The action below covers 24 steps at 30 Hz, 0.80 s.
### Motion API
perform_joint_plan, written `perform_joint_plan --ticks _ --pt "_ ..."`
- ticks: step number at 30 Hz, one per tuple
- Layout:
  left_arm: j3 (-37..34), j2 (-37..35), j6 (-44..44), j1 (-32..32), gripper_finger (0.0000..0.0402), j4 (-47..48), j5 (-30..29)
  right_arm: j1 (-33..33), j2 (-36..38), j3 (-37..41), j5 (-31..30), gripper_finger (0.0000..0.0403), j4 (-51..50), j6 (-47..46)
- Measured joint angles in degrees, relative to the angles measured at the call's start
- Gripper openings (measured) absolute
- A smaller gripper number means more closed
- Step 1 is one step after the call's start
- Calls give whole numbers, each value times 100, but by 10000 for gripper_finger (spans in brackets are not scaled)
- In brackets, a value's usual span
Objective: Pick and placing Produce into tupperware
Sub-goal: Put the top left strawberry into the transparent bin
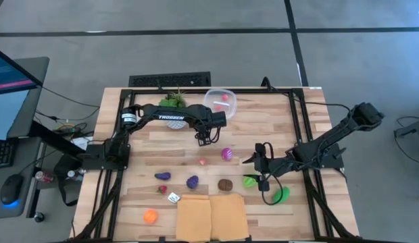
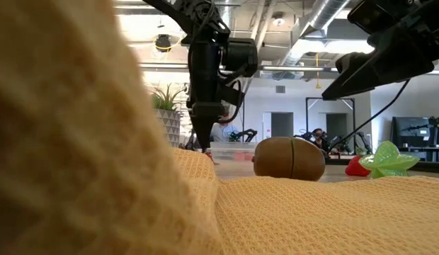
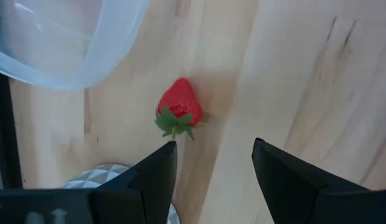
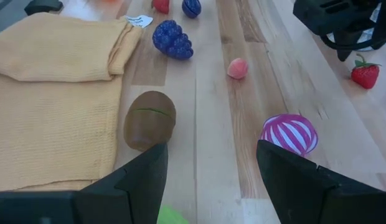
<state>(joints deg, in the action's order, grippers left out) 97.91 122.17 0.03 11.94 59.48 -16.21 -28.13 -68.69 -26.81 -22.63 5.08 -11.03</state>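
My left gripper is open and points down near the clear tupperware, whose rim shows in the left wrist view. A red strawberry lies on the table just beyond its fingertips, untouched. My right gripper is open and hovers over the table's right half. Ahead of it lie a brown kiwi, a pink-striped piece, a pink one and blue grapes. A small red-pink piece sits inside the tupperware.
A leafy plant in a white pot stands left of the tupperware, close to the left arm. Folded yellow cloths lie at the near edge. Green pieces, a purple one, a red one and an orange one lie scattered.
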Motion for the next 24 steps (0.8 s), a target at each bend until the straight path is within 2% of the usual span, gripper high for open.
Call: perform_joint_plan --ticks 11,24 --pt "0 0 120 386 201 -172 614 -1 0 0 1 270 -9 -92" --pt "0 0 268 617 201 -385 1002 -1 0 0 0 270 -17 -105"
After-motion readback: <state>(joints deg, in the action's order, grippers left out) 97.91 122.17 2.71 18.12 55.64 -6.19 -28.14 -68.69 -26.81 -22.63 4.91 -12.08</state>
